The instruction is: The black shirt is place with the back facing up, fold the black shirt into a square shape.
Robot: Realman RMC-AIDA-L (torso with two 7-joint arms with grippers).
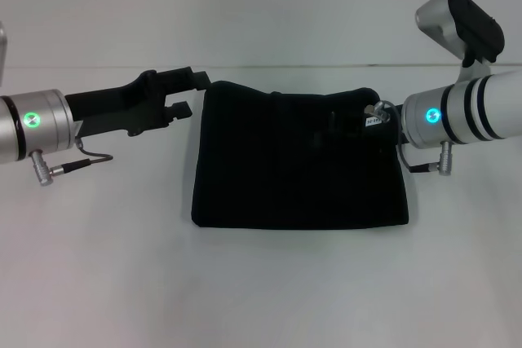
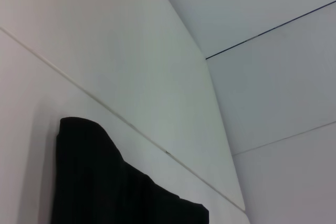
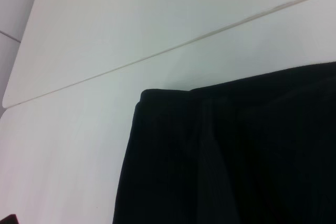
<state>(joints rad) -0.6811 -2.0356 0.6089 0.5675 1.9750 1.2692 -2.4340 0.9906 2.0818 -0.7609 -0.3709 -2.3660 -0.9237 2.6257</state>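
The black shirt (image 1: 294, 169) lies folded into a rough rectangle in the middle of the white table, with no lettering showing. My left gripper (image 1: 196, 94) hovers just beside the shirt's far left corner, fingers spread open and holding nothing. My right gripper (image 1: 347, 117) reaches in over the far right part of the shirt, its dark fingers lost against the black fabric. A rounded corner of the shirt (image 2: 105, 182) shows in the left wrist view. The right wrist view looks onto another folded corner of the shirt (image 3: 236, 156).
The white table (image 1: 261, 283) spreads out on all sides of the shirt. A seam in the table runs just behind the two grippers. A cable loop (image 1: 90, 159) hangs under the left wrist.
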